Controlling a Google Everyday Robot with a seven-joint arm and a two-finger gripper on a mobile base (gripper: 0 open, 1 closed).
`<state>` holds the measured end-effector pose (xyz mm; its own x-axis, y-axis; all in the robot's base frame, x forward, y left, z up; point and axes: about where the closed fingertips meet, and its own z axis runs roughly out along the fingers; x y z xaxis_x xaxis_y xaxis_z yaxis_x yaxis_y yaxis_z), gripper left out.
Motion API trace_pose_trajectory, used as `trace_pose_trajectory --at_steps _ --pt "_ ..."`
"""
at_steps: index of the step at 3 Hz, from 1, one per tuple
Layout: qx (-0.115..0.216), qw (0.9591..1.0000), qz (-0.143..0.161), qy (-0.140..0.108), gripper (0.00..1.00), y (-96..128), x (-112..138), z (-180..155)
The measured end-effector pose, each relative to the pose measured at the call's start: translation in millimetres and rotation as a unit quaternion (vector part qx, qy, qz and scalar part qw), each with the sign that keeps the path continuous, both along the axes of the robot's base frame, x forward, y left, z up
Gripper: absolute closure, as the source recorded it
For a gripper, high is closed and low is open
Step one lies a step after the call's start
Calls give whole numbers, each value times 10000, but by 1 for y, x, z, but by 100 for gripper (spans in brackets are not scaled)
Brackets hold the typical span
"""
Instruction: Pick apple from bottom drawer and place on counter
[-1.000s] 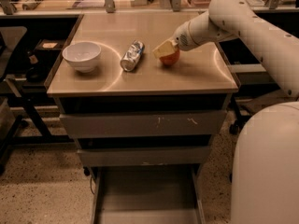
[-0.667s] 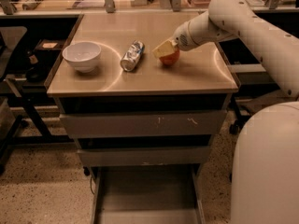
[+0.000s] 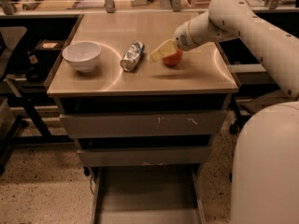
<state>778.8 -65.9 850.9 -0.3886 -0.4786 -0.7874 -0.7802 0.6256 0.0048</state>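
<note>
The apple (image 3: 174, 59), red-orange, rests on the glossy beige counter (image 3: 196, 78) right of its middle. My gripper (image 3: 163, 50) is right at the apple, lying across its upper left side, with the white arm reaching in from the right. The bottom drawer (image 3: 145, 195) stands pulled open below, and its plain grey floor is bare.
A crushed silver can (image 3: 132, 56) lies just left of the apple. A white bowl (image 3: 81, 56) stands at the counter's left. Two shallower grey drawers (image 3: 140, 123) are closed. My white body (image 3: 266, 171) fills the lower right. A cluttered desk (image 3: 70, 1) runs behind.
The gripper has shifted slightly, and a little more of the apple shows beneath it. The can, the bowl and the drawers have not moved.
</note>
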Motion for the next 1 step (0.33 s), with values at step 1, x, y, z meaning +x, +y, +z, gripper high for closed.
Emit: trace_pose_trajectory --at_steps 1 --pt "0 10000 0 0 0 0 0 0"
